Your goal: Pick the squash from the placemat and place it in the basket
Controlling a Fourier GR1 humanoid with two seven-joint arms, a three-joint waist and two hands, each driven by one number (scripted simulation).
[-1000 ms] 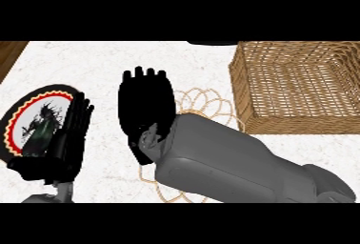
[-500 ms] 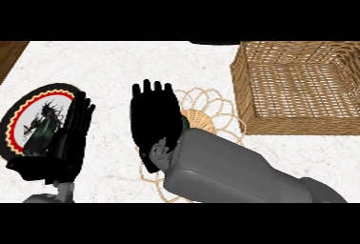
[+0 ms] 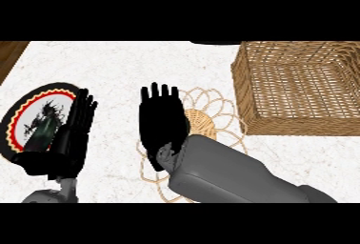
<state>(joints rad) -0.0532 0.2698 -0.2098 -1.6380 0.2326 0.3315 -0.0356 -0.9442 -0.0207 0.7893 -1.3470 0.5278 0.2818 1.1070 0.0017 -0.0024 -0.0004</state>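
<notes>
A round woven placemat (image 3: 219,106) lies on the white counter, left of the wicker basket (image 3: 302,126). My right hand (image 3: 162,125) is held flat over the mat's left half, open with straight fingers pointing away from me. Just right of that hand a tan-orange rounded bit, the mat's woven centre, peeks out; the hand and forearm hide the remainder. The basket holds nothing that I can see. My left hand (image 3: 70,136) rests open at the left, fingers up.
A plate (image 3: 25,112) with a red and black rim sits at the far left, a dark green thing (image 3: 44,129) on it, partly behind my left hand. A brown wooden edge (image 3: 10,52) shows at the top left corner.
My right hand has slid to the right and a little nearer to me, further over the placemat, and stays open. The left hand has not moved.
</notes>
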